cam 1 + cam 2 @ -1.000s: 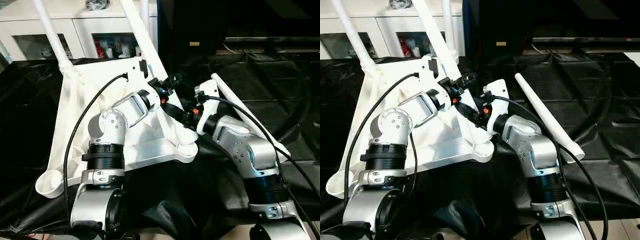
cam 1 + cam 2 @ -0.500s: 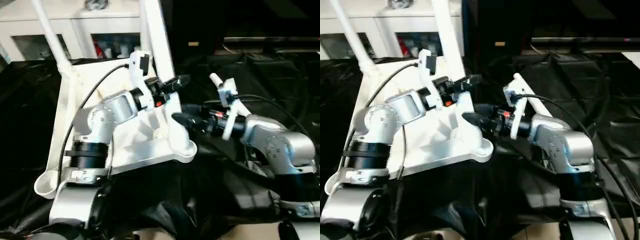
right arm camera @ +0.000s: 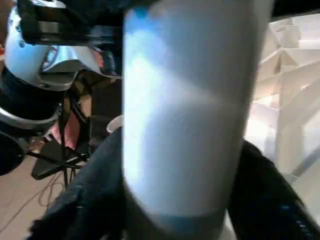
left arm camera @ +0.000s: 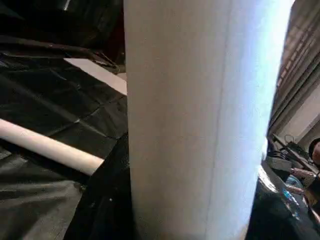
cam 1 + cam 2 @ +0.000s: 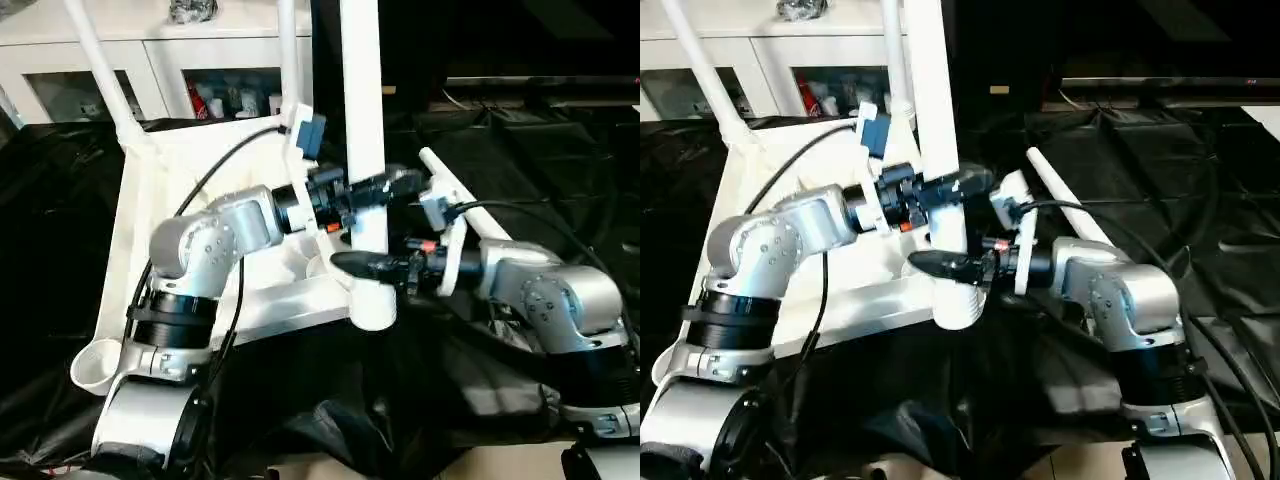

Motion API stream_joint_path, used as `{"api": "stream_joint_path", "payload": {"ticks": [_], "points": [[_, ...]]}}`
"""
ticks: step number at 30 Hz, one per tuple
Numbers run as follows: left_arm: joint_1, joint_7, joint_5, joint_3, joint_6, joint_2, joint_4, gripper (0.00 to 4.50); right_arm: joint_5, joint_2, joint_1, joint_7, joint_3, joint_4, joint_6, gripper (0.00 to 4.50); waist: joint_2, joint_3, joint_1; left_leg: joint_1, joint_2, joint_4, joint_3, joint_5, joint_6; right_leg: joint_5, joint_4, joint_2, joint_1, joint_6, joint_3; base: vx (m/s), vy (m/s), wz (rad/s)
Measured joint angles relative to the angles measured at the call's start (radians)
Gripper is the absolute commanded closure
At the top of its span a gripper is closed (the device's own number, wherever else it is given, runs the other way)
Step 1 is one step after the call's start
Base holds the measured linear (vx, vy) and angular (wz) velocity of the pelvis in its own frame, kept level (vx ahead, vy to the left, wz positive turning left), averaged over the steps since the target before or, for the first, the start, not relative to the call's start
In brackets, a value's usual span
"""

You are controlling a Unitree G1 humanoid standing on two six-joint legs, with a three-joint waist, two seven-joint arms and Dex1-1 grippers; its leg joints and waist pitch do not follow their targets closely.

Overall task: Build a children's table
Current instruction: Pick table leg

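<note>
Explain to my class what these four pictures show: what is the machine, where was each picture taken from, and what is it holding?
This is a humanoid robot building a children's table. Two pictures come from cameras in its head, looking down over its silver arms; the other two come from a camera on each wrist, very close to what is gripped.

The white table top lies upside down on a surface covered in black sheeting. Two legs already rise from its far corners. A fourth leg lies loose on the sheeting.

The left gripper and, lower down, the right gripper both clasp an upright white leg standing at the top's near corner. That leg is the wide white shape in both wrist pictures. A white cabinet stands behind.
</note>
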Motion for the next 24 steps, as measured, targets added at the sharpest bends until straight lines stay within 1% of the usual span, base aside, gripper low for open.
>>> {"api": "stream_joint_path", "payload": {"ticks": [2,3,4,9,10,12,14,15,16,18,20,23,24], "points": [[0.0,-0.001,0.0,0.0,-0.001,0.002,0.0,2.63,0.001,0.002,0.0,-0.002,0.0,0.001,0.0,2.36,0.0,0.0,0.0,0.0,0.0,0.0,0.0,0.0,0.0,0.0,0.0,0.0,0.0,0.0,0.0,0.0,0.0,0.0],[0.0,-0.001,0.0,0.0,-0.002,0.004,0.0,2.63,0.001,0.003,0.0,-0.002,0.0,0.001,0.0,2.36,0.0,0.0,0.0,0.0,0.0,0.0,0.0,0.0,0.0,0.0,0.0,0.0,0.0,0.0,0.0,0.0,0.0,0.0],[0.0,-0.001,0.0,0.0,-0.003,0.004,0.0,2.63,0.001,0.003,0.0,-0.003,0.0,0.001,0.0,2.54,0.0,0.0,0.0,0.0,0.0,0.0,0.0,0.0,0.0,0.0,0.0,0.0,0.0,0.0,0.0,0.0,0.0,0.0],[0.0,0.001,0.001,0.003,-0.005,0.004,0.0,2.64,0.001,0.017,0.0,-0.021,0.0,0.002,-0.003,2.6,0.0,0.0,0.0,0.0,0.0,0.0,0.0,0.0,0.0,0.0,0.0,0.0,0.0,0.0,0.0,0.0,0.0,0.0],[0.0,0.005,0.001,0.005,-0.007,0.002,0.0,2.29,0.001,0.027,0.0,-0.031,0.0,0.004,-0.007,2.61,0.0,0.0,-0.001,0.0,0.0,0.0,0.0,0.0,0.0,0.0,0.0,0.0,0.0,0.0,0.0,0.0,0.0,0.0],[0.0,0.051,0.011,0.019,-0.025,-0.019,0.004,1.94,-0.002,0.049,0.0,-0.075,-0.01,0.007,-0.023,2.61,0.0,0.0,-0.001,0.0,0.0,0.0,0.0,0.0,0.0,0.0,0.0,0.0,0.0,0.0,0.0,0.0,0.0,0.0],[-0.001,0.116,0.028,0.041,-0.061,-0.053,0.022,1.84,-0.029,0.06,-0.001,-0.124,-0.016,0.009,-0.032,2.61,0.0,0.0,0.002,0.0,0.0,0.001,0.0,0.0,-0.001,0.001,0.0,0.0,0.0,0.0,0.0,0.0,0.0,0.0],[-0.002,0.141,0.041,0.043,-0.081,-0.06,0.028,1.74,-0.037,0.065,-0.001,-0.137,-0.016,0.016,-0.034,2.61,0.0,0.0,0.001,0.0,0.0,0.001,0.0,0.0,-0.001,0.001,0.0,0.0,0.0,0.0,0.0,0.0,0.0,0.0],[-0.005,0.185,0.059,0.048,-0.099,-0.066,0.036,1.74,-0.051,0.075,0.0,-0.157,-0.011,0.024,-0.041,2.61,0.0,0.0,0.001,0.0,0.0,0.001,0.0,-0.001,-0.001,0.001,0.0,0.0,0.0,0.001,0.0,0.0,0.0,0.0],[-0.014,0.243,0.071,0.059,-0.107,-0.084,0.054,1.65,-0.077,0.081,0.0,-0.184,-0.005,0.034,-0.05,2.61,0.0,0.0,0.0,0.0,0.0,0.002,0.0,-0.001,-0.002,0.002,-0.001,0.0,0.0,0.001,0.0,0.0,0.0,0.0],[-0.02,0.292,0.08,0.071,-0.111,-0.104,0.058,1.65,-0.095,0.084,0.0,-0.205,-0.003,0.035,-0.056,2.61,0.0,0.0,0.001,0.0,0.0,0.002,0.0,-0.001,-0.002,0.002,-0.001,0.0,0.0,0.001,0.0,0.0,0.0,0.0],[-0.027,0.338,0.082,0.082,-0.113,-0.119,0.058,1.65,-0.103,0.09,0.0,-0.228,-0.003,0.036,-0.069,2.61,0.0,0.0,0.001,-0.001,0.0,0.002,0.0,-0.001,-0.002,0.002,-0.001,0.0,0.0,0.001,0.0,0.0,0.0,0.0],[-0.028,0.351,0.083,0.086,-0.114,-0.124,0.058,1.92,-0.105,0.092,0.0,-0.234,-0.003,0.038,-0.071,2.61,0.0,0.0,0.001,0.0,0.0,0.002,0.0,-0.001,-0.001,0.002,-0.001,0.0,0.0,0.001,0.0,0.0,0.0,0.0]]}}
